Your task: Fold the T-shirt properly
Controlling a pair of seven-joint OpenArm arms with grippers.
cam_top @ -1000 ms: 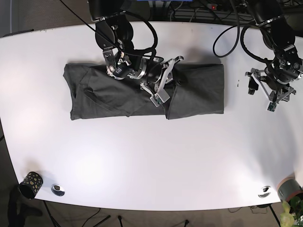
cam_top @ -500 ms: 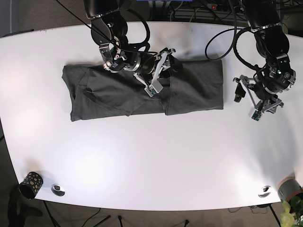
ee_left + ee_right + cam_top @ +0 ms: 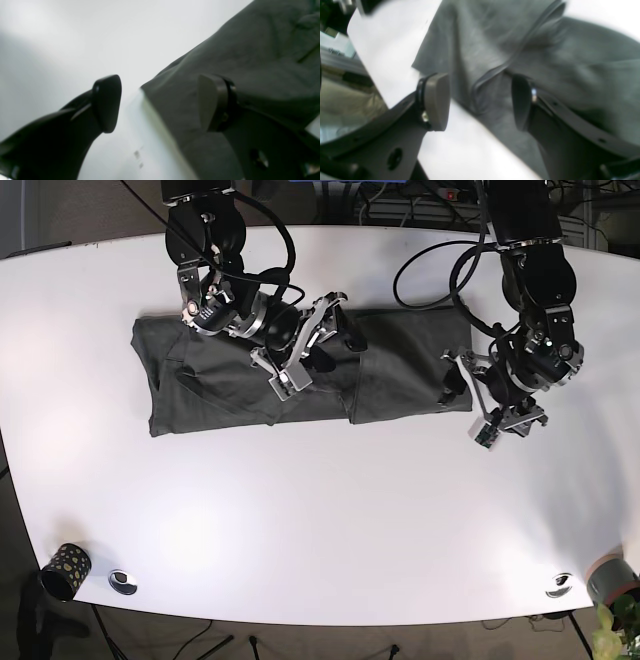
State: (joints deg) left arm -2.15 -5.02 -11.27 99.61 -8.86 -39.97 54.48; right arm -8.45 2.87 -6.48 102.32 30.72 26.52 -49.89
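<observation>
The dark grey T-shirt (image 3: 230, 375) lies flat as a long band across the far half of the white table (image 3: 330, 520). My right gripper (image 3: 312, 345) is open and low over the shirt's middle. In the right wrist view (image 3: 478, 101) its jaws straddle a raised seam fold of the shirt (image 3: 545, 57). My left gripper (image 3: 465, 395) is open at the shirt's right edge. In the left wrist view (image 3: 160, 102) a corner of the shirt (image 3: 250, 50) lies between the fingers (image 3: 106, 102), one over bare table, one over cloth. Neither gripper holds anything.
A black speckled cup (image 3: 65, 568) and a silver disc (image 3: 122, 581) sit at the near left corner. Another silver disc (image 3: 560, 585) and a grey pot with a plant (image 3: 615, 582) sit at the near right. Cables hang behind the table's far edge.
My left gripper has moved left from the bare table to the shirt's right edge. My right gripper has shifted left and a little away over the shirt's middle.
</observation>
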